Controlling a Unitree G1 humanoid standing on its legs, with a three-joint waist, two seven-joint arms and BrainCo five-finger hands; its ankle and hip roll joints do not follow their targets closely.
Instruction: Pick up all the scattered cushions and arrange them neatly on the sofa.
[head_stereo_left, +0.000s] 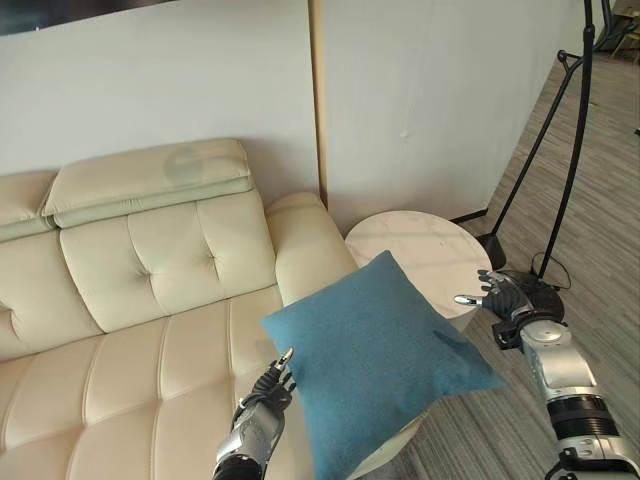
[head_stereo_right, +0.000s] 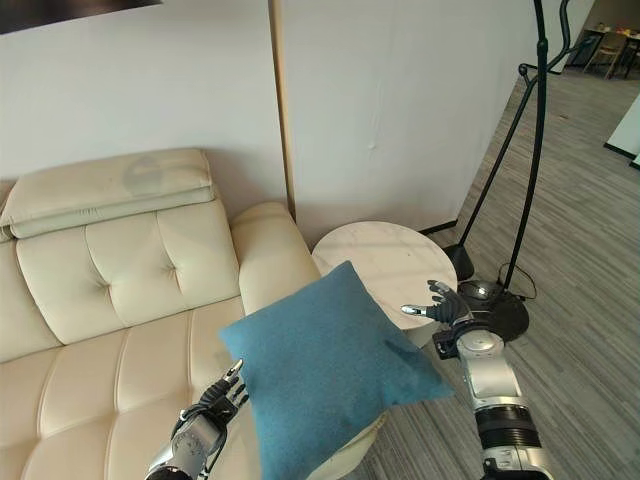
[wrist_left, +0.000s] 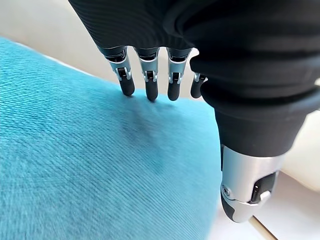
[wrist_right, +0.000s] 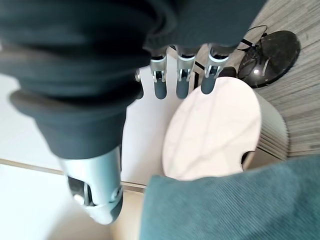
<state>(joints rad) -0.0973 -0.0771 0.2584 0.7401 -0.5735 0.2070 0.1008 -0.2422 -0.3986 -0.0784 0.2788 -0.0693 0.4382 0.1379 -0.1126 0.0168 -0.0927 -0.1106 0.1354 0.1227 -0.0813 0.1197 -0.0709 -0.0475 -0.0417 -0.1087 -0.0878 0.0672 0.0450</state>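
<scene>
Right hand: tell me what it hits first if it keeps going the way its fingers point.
Probably the round side table; the right hand points over it, open, with the blue cushion beside it. Depth is uncertain.

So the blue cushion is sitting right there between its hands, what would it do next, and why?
Probably bring both hands inward to clasp the blue cushion. It lies tilted over the sofa's armrest, partly hanging over the round side table. The left hand is open at its left edge, apparently touching it; the right hand is open and apart from it, so nothing grips it yet.
</scene>
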